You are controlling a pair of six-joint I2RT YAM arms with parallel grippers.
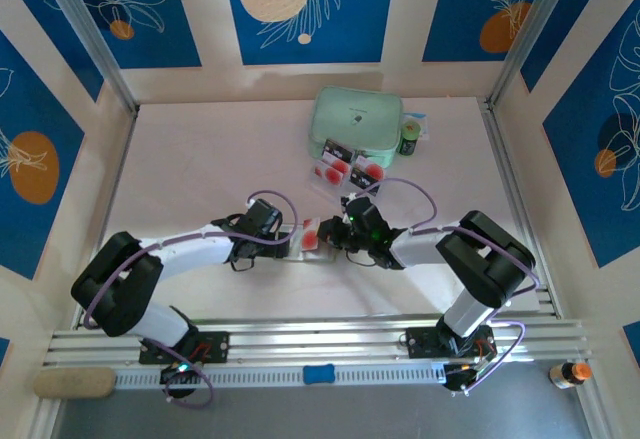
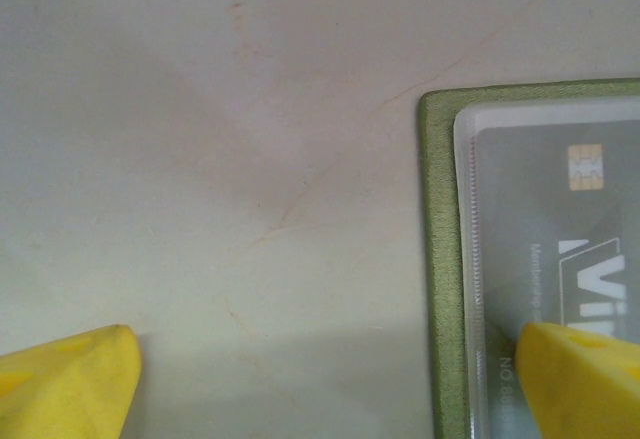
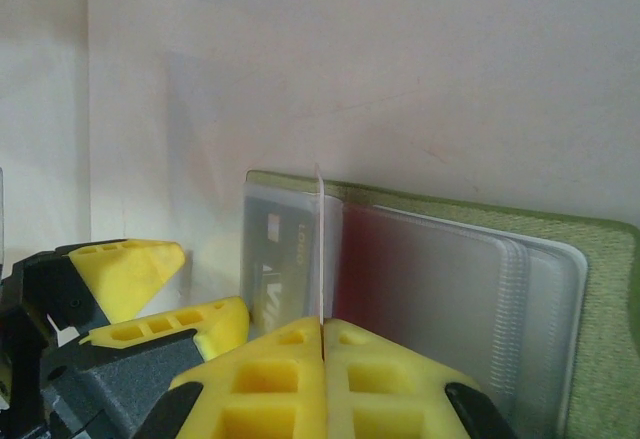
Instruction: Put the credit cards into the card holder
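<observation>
Two right fingers [image 3: 280, 369] pinching thin credit card [image 3: 320, 249], left fingers [image 2: 70, 379] spread wide, olive card holder [image 2: 432, 259]

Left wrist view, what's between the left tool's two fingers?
Mostly bare table, then the olive edge of the card holder. The left tool stands open. The left wrist view shows this.

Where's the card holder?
In the top view the card holder lies open mid-table between the left end effector and right end effector, on the near side of the mint-green case.
</observation>
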